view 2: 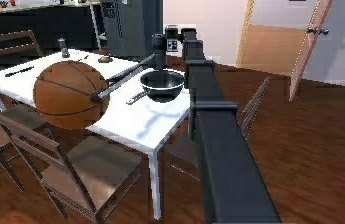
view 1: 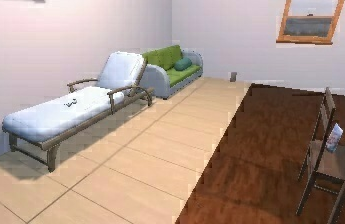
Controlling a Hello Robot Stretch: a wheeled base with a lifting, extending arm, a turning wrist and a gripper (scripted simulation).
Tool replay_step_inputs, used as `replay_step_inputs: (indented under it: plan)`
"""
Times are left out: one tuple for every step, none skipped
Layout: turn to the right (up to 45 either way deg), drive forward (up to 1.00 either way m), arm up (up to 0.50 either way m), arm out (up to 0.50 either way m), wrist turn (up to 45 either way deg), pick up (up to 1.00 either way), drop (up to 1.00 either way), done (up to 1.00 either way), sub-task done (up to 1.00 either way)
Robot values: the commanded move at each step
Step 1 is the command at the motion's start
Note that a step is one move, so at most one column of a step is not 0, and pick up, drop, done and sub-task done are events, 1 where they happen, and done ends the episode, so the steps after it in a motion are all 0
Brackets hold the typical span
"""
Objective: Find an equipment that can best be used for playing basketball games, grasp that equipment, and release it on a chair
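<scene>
**Item: basketball** [view 2: 70, 93]. Orange-brown with black seams. In the arm side view it hangs at the far end of the jaws, clear of the white surface [view 2: 155, 120] and of the wooden chair [view 2: 100, 172] below it. The jaws hold it; their own state cannot be told.

**Arm** [view 2: 215, 130]. A dark square bar that rises from the bottom edge and reaches over the surface.

**On the surface.** A dark round pan [view 2: 163, 82] with a handle, just beside the arm's end. A small upright shaker [view 2: 63, 46] stands toward the far side.

**Around the surface.** A second chair [view 2: 10, 45] at the far left and a third chair [view 2: 252, 105] at the arm's right. A door [view 2: 305, 45] stands beyond.

**Forward view.** A pale lounger [view 1: 70, 108] along the left wall, a green sofa [view 1: 175, 65] behind it, a wood-framed window [view 1: 310, 20] on the far wall, and a dining chair [view 1: 330, 160] at the right edge on dark wood floor.
</scene>
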Motion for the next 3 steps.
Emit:
replay_step_inputs:
  plan:
    - [0.0, 0.00, 0.00, 0.00, 0.0, 0.00, 1.00, 0.00, 0.00]
    - [0.0, 0.00, 0.00, -0.10, 0.0, 0.00, 0.00, 0.00, 0.00]
    - [0.0, 0.00, 0.00, 0.00, 0.0, 0.00, 0.00, 1.00, 0.00]
